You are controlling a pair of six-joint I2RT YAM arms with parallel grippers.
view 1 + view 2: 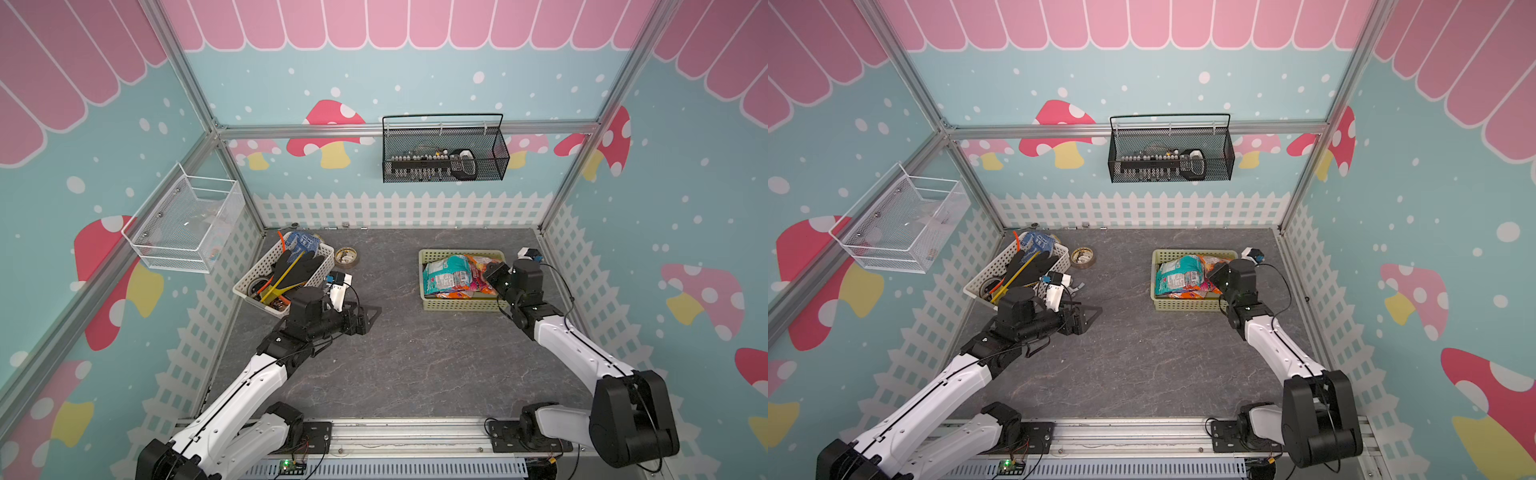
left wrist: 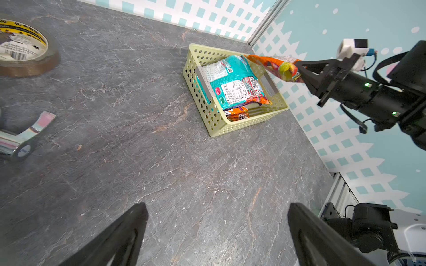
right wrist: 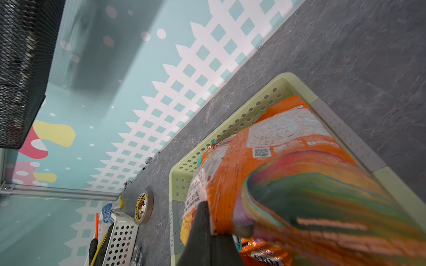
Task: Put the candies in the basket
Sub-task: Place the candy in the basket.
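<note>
The pale yellow-green basket (image 1: 461,306) (image 1: 1187,306) (image 2: 221,125) (image 3: 230,129) stands at the back right of the table. Candies lie inside it: a teal bag (image 1: 446,272) (image 1: 1177,272) (image 2: 232,85) on top and an orange bag (image 2: 237,114) (image 1: 453,295) under it near the front wall. My right gripper (image 1: 488,272) (image 2: 299,69) (image 3: 205,206) is shut on the edge of another orange bag (image 2: 276,65) (image 3: 276,147), which hangs tilted over the basket's right side. Above bare table, left of centre, my left gripper (image 1: 368,318) (image 1: 1090,316) (image 2: 216,207) is open and holds nothing.
A white tool basket (image 1: 286,270) full of tools sits at the back left, with a tape roll (image 1: 346,255) (image 2: 23,46) beside it. A chrome metal piece (image 2: 23,138) lies near my left gripper. A black wire basket (image 1: 444,153) and a white mesh basket (image 1: 183,224) hang on the walls.
</note>
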